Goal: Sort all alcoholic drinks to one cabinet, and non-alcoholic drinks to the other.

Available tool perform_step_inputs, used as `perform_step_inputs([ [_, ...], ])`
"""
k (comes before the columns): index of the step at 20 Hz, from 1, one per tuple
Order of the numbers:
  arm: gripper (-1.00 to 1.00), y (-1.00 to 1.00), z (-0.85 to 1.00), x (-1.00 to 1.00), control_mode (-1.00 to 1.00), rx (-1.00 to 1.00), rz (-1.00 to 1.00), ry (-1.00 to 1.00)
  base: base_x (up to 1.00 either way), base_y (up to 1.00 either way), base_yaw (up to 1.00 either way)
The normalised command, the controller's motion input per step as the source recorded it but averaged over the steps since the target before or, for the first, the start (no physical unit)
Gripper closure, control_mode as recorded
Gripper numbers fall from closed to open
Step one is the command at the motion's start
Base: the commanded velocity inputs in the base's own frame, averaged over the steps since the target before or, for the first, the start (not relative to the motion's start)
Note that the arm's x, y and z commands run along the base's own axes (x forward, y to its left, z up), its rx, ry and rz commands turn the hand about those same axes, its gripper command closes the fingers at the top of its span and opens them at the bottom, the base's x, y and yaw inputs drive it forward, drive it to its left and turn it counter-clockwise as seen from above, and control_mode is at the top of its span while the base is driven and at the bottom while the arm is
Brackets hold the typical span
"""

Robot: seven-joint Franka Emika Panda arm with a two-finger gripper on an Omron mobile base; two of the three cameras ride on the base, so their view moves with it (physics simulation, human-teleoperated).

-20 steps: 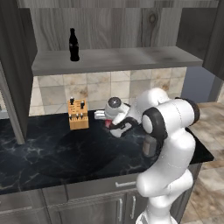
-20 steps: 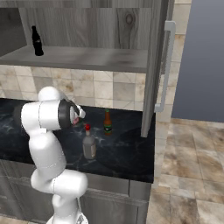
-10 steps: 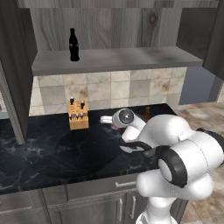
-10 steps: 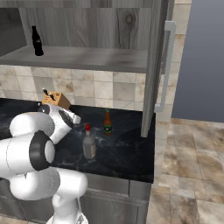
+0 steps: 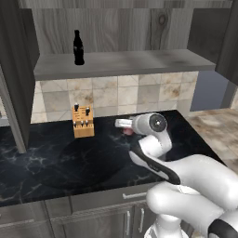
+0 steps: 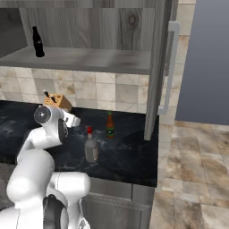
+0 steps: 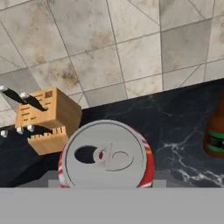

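Right under your gripper point(image 5: 124, 130) sits the can point(image 7: 106, 156), silver top facing the hand camera, clamped between half-spread jaws above the counter point(image 5: 56, 162), knife block point(image 7: 46, 120) behind. It's light, thin-walled and slick, so keep your hold mid-body and don't squeeze harder

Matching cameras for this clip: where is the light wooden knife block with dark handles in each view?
Left base view: the light wooden knife block sits left of centre on the black counter.
Right base view: the block is at left, above the arm.
Hand view: the block is at left, behind the red soda can.
Shared landmark: beige tiled backsplash behind it.
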Motion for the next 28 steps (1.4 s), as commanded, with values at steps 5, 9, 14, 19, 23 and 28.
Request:
perform_step_inputs([
  [5, 1.0, 0.0, 1.0, -0.42, -1.0, 0.02, 0.05, 0.05, 0.0, 0.0, 0.0],
  [9, 1.0, 0.0, 0.87, -0.63, -1.0, 0.0, 0.03, 0.01, 0.0, 0.0, 0.0],
  [14, 1.0, -0.01, 0.88, -0.67, -1.0, 0.0, 0.0, 0.0, 0.0, 0.0, 0.0],
  [19, 1.0, -0.07, 0.78, -0.5, -1.0, -0.07, 0.0, -0.13, 0.0, 0.0, 0.0],
  [23, 1.0, -0.16, 0.68, -0.18, -1.0, -0.12, 0.0, -0.16, 0.0, 0.0, 0.0],
  [28, 1.0, -0.32, 0.63, -0.03, -1.0, -0.12, -0.01, -0.14, 0.0, 0.0, 0.0],
])
